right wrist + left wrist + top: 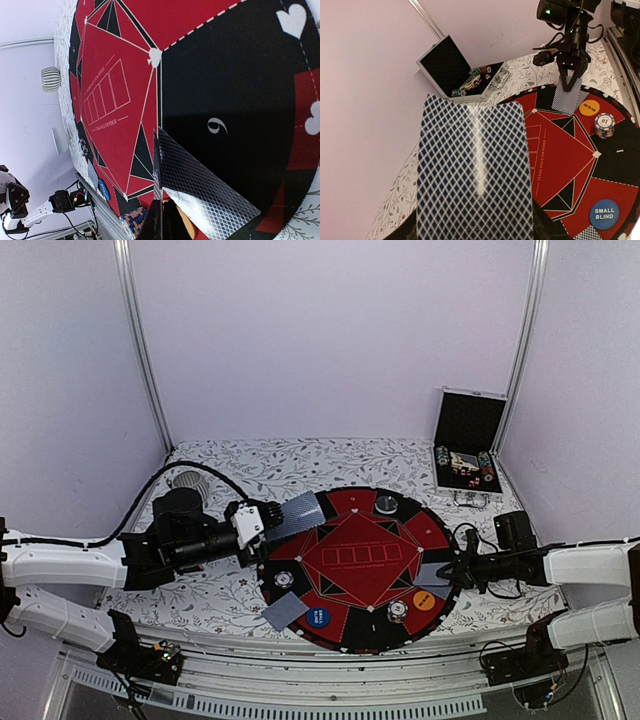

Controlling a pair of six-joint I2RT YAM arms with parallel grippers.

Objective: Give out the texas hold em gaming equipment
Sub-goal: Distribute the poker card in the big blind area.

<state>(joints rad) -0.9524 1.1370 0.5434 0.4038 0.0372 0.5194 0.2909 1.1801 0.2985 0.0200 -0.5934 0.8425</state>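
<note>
— Two cards were off the felt at that point, right? Who had what?

— Yep. The left fingers [270, 523] were clamped on the left card [300, 513], grey-blue back up, hanging over the rim of the round mat [345, 575] at about 10 o'clock in the top view. On the left wrist cam it filled about a fifth of the shot. The right fingers [447, 573] were pinched tight on the right card [430, 575] at 3 o'clock, low over the black field marked 9. Couldn't tell if its far edge touched the felt.

— And the rest of the poker stuff?

— A loose card [283, 610] lay flat at 8 o'clock, one corner poking past the rim onto the flowery worktop [220, 600]. The blue disc [317, 617] sat just beside it at 7 o'clock; it read SMALL BLIND on the left wrist cam. The orange disc [424, 601] was at 4 o'clock, near the right card. One chip stack [397, 611] stood at 5 o'clock between the two discs, and a second chip stack [285, 580] at 9 o'clock. Some dark round piece [386, 504] sat at 1 o'clock, too small to call.

— Case and cup?

— The case [467, 430] stood open off the mat toward 1 o'clock in the far corner, lid up, chips inside. The ribbed cup [188, 482] was off toward 10 o'clock, behind the left arm.
</note>
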